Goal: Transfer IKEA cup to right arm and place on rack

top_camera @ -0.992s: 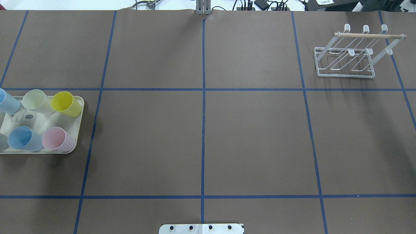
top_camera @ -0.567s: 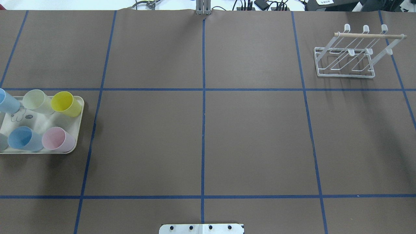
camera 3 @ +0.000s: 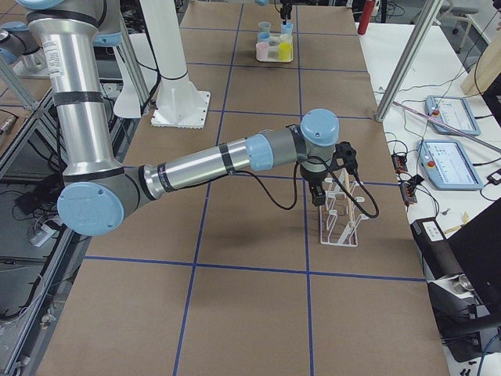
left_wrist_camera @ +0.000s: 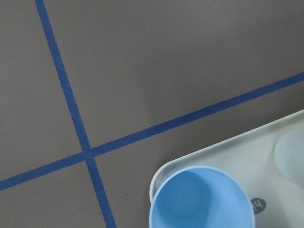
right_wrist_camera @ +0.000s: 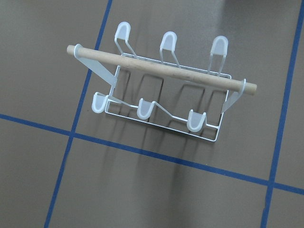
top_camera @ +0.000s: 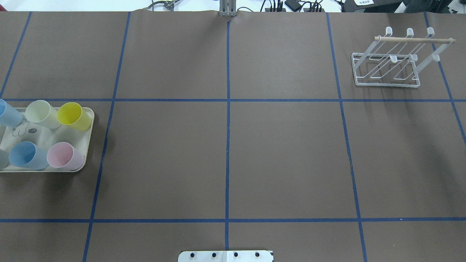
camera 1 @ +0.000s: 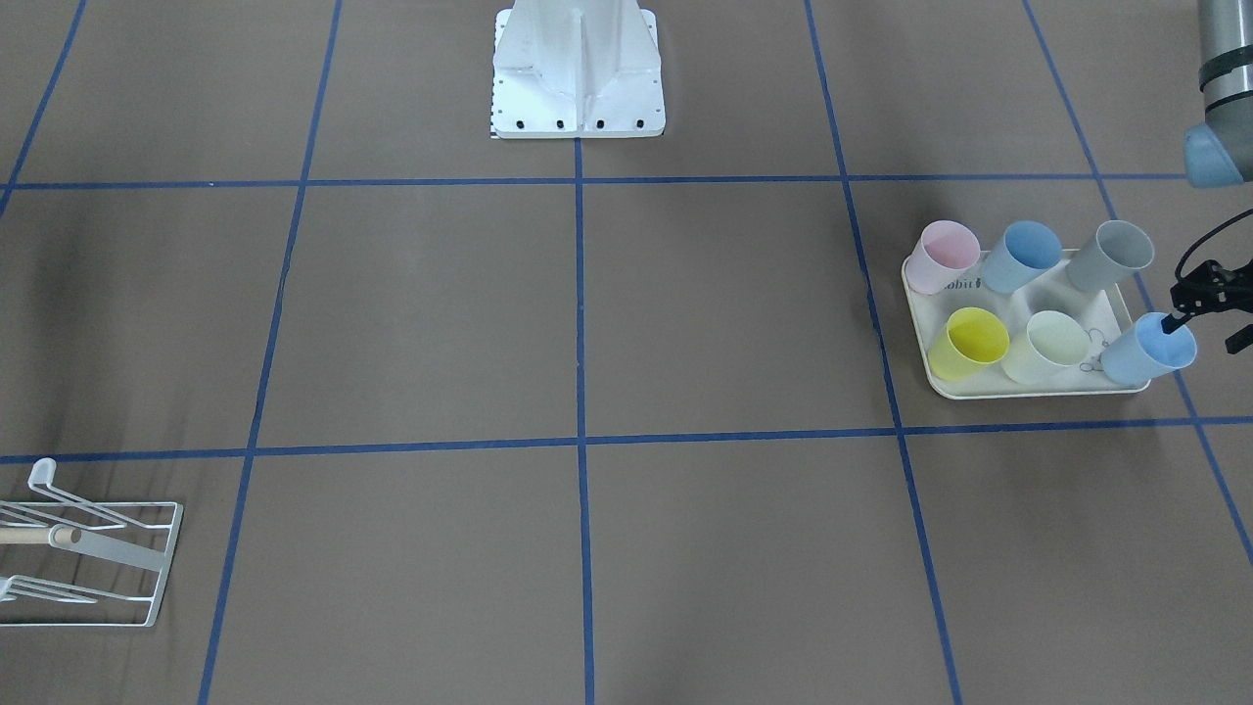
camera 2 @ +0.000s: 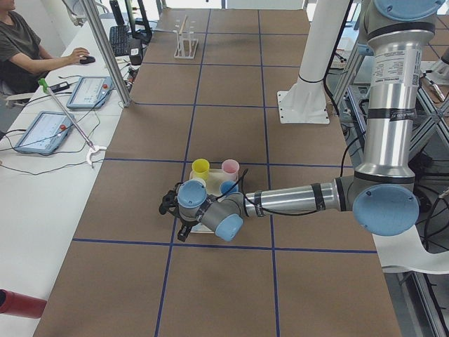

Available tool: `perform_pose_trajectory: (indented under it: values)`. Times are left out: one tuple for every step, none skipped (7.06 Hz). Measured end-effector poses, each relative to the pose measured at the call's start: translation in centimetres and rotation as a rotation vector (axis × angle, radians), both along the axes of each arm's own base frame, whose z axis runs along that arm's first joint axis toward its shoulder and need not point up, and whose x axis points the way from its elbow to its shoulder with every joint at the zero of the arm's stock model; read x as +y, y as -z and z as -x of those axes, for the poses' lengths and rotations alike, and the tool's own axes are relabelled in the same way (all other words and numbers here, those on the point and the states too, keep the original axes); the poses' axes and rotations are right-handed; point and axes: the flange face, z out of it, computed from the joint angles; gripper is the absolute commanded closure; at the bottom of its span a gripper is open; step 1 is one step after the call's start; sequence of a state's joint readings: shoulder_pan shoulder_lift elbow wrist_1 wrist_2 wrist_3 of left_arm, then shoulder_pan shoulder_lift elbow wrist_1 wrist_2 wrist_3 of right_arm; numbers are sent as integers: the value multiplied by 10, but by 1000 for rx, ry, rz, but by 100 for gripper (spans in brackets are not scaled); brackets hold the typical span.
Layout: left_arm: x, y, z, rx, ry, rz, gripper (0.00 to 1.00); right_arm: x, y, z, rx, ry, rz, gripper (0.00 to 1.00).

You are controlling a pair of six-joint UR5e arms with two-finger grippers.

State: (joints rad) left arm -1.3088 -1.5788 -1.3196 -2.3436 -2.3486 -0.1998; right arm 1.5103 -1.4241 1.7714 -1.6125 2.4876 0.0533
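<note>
Several IKEA cups stand on a cream tray [camera 1: 918,313]. My left gripper [camera 1: 1201,334] hangs at the tray's outer corner over the light-blue cup [camera 1: 1140,357]. Its fingers look spread, one dark finger [camera 1: 1172,321] dipping inside the cup's mouth and the other outside its wall. The left wrist view looks straight down into that cup [left_wrist_camera: 202,202]. The white wire rack [top_camera: 386,69] with its wooden dowel stands at the far right. My right gripper [camera 3: 322,188] hovers just above the rack [camera 3: 342,215]; it is open. The right wrist view frames the rack [right_wrist_camera: 161,95] from above.
On the tray [top_camera: 87,120] also stand a yellow cup [top_camera: 72,115], a pale cream cup [top_camera: 40,112], a pink cup [top_camera: 63,155], another blue cup [top_camera: 25,155] and a grey cup [camera 1: 1111,253]. The white robot base [camera 1: 578,78] stands mid-table. A person sits at a side desk [camera 2: 24,49].
The light-blue cup at the tray's corner has not moved. Everything else in the overhead view is as before.
</note>
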Motion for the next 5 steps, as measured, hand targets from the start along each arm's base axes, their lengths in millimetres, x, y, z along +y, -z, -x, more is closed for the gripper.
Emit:
perform_pose_trajectory:
  values:
    - [0,-2,0,0,0,1,39,-1,3,0,-1,0,-4,0]
    - [0,-3,0,0,1,1,41,-1,4,0,-1,0,-6,0]
    - [0,-3,-1,1,0,0,44,-1,4,0,-1,0,-7,0]
    - [0,-3,-2,1,-2,1,45,-1,4,0,-1,1,-7,0]
    - [-1,-1,-5,3,-6,0,45,-2,3,1,-1,1,-5,0]
